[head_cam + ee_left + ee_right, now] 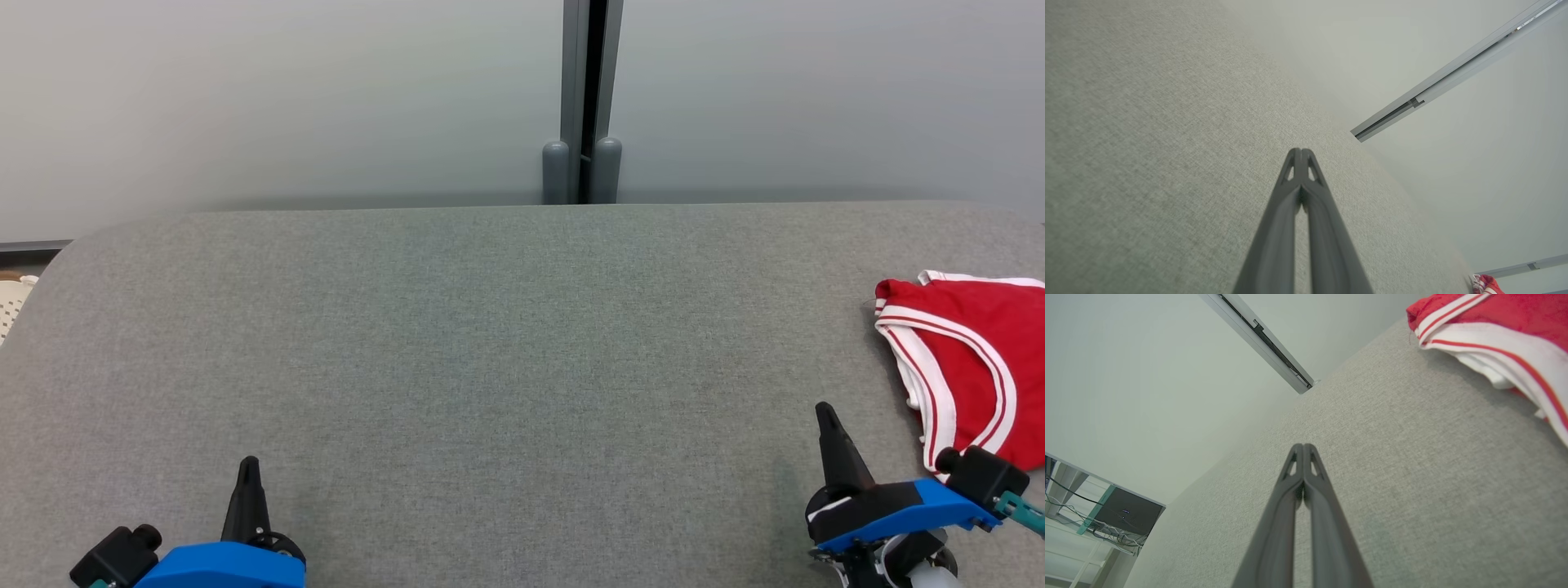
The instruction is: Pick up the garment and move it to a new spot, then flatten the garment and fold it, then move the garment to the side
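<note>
1. Grey woven cloth covers the table point(522, 343). Past its rounded far-left corner, a pale perforated thing point(10, 306) is cut off by the picture's edge and is too partial to identify.
2. At the near edge, toward the left corner, the left gripper point(248, 464) points across the cloth. Its blue body is cut off at the bottom of the head view. In the left wrist view point(1300, 152) its jaws are pressed together tip to tip, with nothing between them.
3. Behind the middle of the far edge, pale wall panels meet at a grey post point(583, 98) with two rounded caps at its foot.
4. At the near edge, toward the right corner, is the right gripper point(824, 410). Its jaws are likewise pressed together and empty, as the right wrist view point(1303, 446) shows. The tips are clear of the cloth.
5. The garment point(971, 359), red with white bands, lies folded at the right edge of the table.
   - It is just beside the right gripper's body and apart from its fingertips.
   - The picture's edge cuts off its right side, and a black part of the gripper hides its near corner.
   - The left wrist view catches only a small red scrap point(1488, 284).
   - The right wrist view shows it cropped in the top corner point(1494, 314).
</note>
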Controlling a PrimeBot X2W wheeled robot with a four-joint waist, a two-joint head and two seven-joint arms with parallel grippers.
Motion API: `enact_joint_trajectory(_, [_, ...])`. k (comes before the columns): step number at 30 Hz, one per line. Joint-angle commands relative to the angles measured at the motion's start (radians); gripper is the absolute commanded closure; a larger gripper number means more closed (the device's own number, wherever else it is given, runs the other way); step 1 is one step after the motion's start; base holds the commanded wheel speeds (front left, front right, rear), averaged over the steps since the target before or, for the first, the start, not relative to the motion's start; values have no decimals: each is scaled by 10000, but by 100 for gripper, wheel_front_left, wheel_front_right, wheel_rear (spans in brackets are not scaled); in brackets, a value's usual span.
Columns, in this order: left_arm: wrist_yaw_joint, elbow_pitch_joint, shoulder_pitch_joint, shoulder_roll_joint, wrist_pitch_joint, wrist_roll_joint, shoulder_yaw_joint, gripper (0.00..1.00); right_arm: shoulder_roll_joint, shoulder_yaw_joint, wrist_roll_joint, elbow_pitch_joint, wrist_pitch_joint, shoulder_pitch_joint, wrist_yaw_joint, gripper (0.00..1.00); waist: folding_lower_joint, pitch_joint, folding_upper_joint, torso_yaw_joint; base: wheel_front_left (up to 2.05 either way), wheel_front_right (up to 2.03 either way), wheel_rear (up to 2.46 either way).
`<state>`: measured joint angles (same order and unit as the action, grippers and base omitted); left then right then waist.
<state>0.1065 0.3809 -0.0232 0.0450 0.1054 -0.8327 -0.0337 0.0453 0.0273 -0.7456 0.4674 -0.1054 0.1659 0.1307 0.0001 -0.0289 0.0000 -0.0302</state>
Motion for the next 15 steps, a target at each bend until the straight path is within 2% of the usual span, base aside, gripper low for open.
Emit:
enact_joint_trajectory(1, [52, -215, -266, 46, -101, -407, -103, 100, 40, 69, -480, -259, 121, -4, 0, 100, -1, 6, 0, 7, 0, 0, 0])
enact_joint_trajectory(15, [94, -457, -401, 52, -534, -1910, -249, 100, 47, 238, -2153, -676, 547, -134, 1, 100, -1, 43, 0, 51, 0, 0, 0])
